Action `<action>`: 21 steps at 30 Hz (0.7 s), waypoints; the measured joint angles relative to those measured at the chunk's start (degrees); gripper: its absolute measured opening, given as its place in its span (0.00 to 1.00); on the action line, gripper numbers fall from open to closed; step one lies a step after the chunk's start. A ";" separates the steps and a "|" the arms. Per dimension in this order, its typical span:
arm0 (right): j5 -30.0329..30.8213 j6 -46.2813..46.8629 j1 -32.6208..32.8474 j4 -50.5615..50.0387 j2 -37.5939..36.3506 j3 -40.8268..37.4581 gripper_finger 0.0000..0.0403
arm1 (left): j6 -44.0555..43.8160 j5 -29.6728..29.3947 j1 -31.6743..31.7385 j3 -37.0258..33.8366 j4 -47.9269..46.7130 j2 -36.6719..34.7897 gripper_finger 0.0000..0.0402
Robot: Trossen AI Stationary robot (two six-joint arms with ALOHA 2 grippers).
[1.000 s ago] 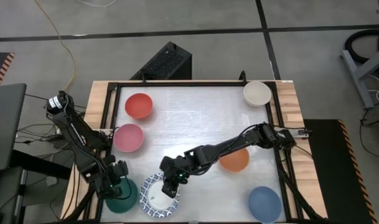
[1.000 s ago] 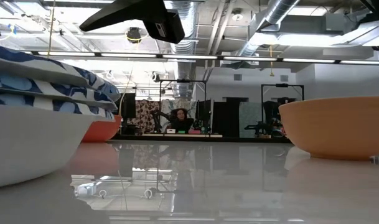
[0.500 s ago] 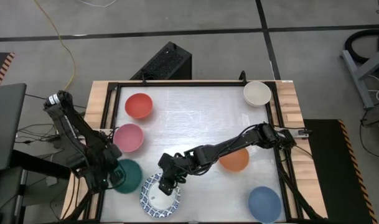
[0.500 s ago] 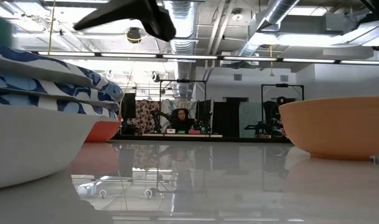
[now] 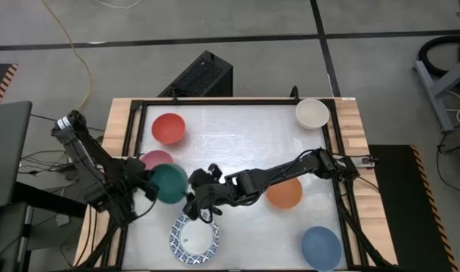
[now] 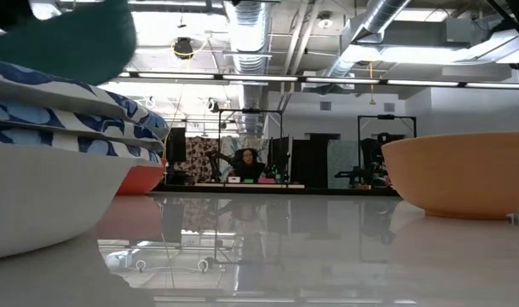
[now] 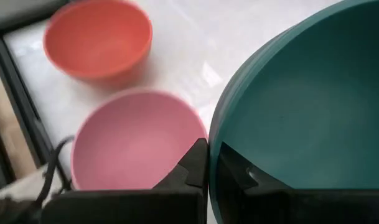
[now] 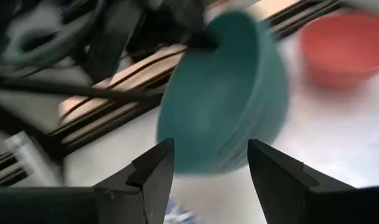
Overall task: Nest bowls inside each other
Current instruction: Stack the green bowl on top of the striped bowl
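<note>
Plain round teal-green bowl (image 5: 168, 183), smooth and matt, held clear of the white worktop (image 5: 245, 143), beside and partly over the plain pink round bowl (image 5: 155, 160), with the red round bowl (image 5: 169, 128) beyond. Left hand (image 7: 209, 171) pinching the green bowl's rim, one finger inside, one outside. Right hand (image 5: 199, 198) half open and empty, just beside the carried bowl and above the stack of shallow white bowls with blue-patterned rims (image 5: 193, 239). Orange bowl (image 5: 284, 193), blue bowl (image 5: 321, 247) and cream bowl (image 5: 312, 113) well apart on the right half. Risk, as a judgement: thin rim grip, so a tilt or slip of the bowl under a quick swing; also a knock between the two hands, being so close. Overhead view alone giving the full layout and both arms. Left wrist view alone showing the pinch on the rim and the pink bowl directly beneath. Right wrist view showing the half-open fingers (image 8: 153, 171) facing the green bowl's outer wall. Low view showing only the green bowl's underside raised above the patterned stack.
</note>
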 joint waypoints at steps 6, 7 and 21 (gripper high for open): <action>13.33 3.06 0.73 -13.58 -0.03 6.30 0.55 | -0.05 -9.19 6.87 0.02 0.02 4.54 0.00; 15.29 4.07 0.90 -15.73 -0.11 6.60 0.55 | -0.05 -10.49 8.11 0.02 0.02 5.06 0.00; 34.52 9.67 2.39 -25.36 -1.06 6.18 0.55 | 6.35 -23.46 20.99 0.04 1.26 6.49 0.00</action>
